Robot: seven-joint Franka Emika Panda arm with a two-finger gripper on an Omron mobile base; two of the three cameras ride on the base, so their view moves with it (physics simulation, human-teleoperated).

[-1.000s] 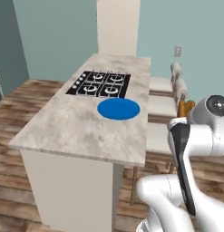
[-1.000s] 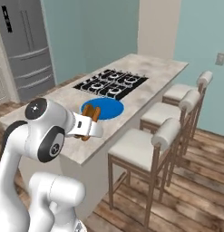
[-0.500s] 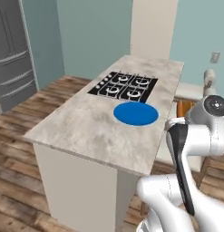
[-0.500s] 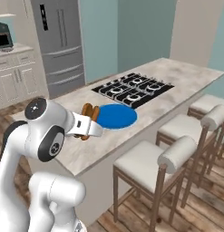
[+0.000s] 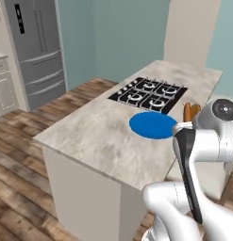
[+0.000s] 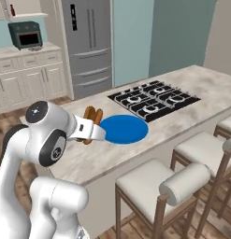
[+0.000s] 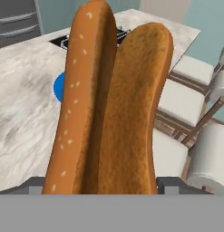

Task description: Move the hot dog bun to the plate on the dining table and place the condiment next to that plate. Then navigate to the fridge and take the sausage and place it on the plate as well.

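My gripper is shut on the hot dog bun, a long sesame-flecked brown bun that stands upright between the fingers. The bun hangs in the air just left of the round blue plate in the right base view. In the left base view the bun peeks out behind my arm, right of the plate. The plate lies bare on the marble-topped dining table. The condiment and the sausage are out of view.
A black stove top is set into the table beyond the plate. The grey fridge stands at the back, with white cabinets and a small oven to its left. White stools line the table's near side.
The whole picture has shifted, so the base has moved and turned; the fridge and cabinets have come into sight. The bun stays in the gripper beside the plate.
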